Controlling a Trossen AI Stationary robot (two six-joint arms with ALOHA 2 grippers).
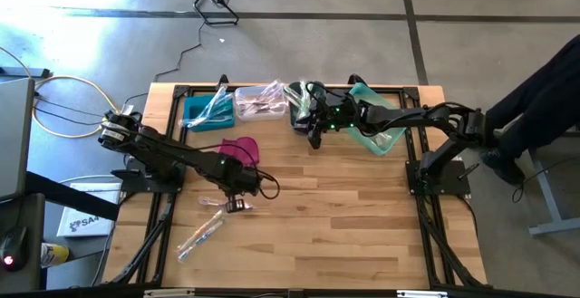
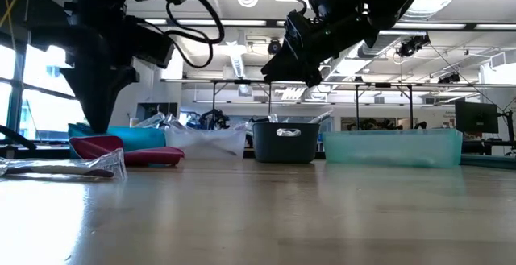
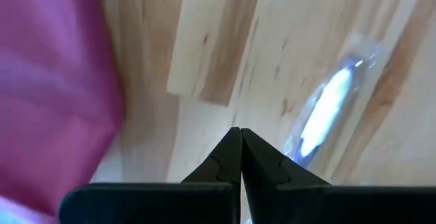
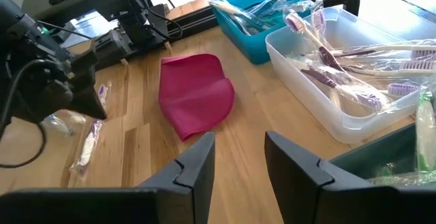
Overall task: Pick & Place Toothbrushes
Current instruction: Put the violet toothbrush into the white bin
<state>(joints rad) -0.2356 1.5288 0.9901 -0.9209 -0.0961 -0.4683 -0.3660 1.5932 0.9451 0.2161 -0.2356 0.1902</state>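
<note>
The left end effector (image 1: 237, 205), shut and empty, hovers above a wrapped toothbrush (image 1: 201, 235) lying diagonally toward lower left; the right end effector (image 1: 314, 137), half-open and empty, waits by the bins at upper centre.

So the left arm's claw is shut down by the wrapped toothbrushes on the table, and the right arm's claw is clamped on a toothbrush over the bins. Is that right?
Not quite. The right gripper holds nothing: the right wrist view shows its fingers apart with only bare table between them, up over the grey bin. The rest stands: the left gripper is shut, low beside the wrapped toothbrushes, as the left wrist view shows.
</note>
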